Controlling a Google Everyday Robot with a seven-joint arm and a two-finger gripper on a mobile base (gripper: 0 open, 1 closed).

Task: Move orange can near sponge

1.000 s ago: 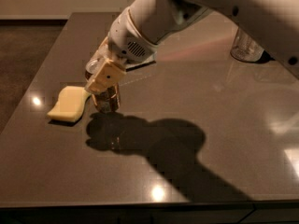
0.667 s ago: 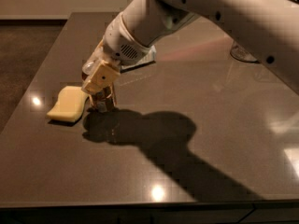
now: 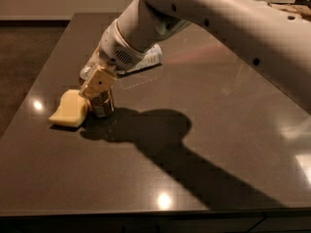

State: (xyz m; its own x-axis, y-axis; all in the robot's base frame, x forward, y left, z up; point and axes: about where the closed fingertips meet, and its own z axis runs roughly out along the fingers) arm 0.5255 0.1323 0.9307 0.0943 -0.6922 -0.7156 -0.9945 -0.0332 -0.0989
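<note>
The orange can (image 3: pixel 102 106) stands upright on the dark table (image 3: pixel 204 130), right beside the pale yellow sponge (image 3: pixel 69 109), which lies flat at the left. My gripper (image 3: pixel 97 85) reaches down from the upper right and is opening around the can's upper part; a tan finger (image 3: pixel 98 80) covers the can's top. The can's base looks to rest on the table, touching or almost touching the sponge's right edge.
A white and blue packet (image 3: pixel 143 62) lies on the table behind the gripper. My arm (image 3: pixel 218 28) spans the upper right and casts a broad shadow across the middle. The table's left edge is close to the sponge.
The gripper and the can have shifted slightly left, closing up against the sponge. The sponge has not moved.
</note>
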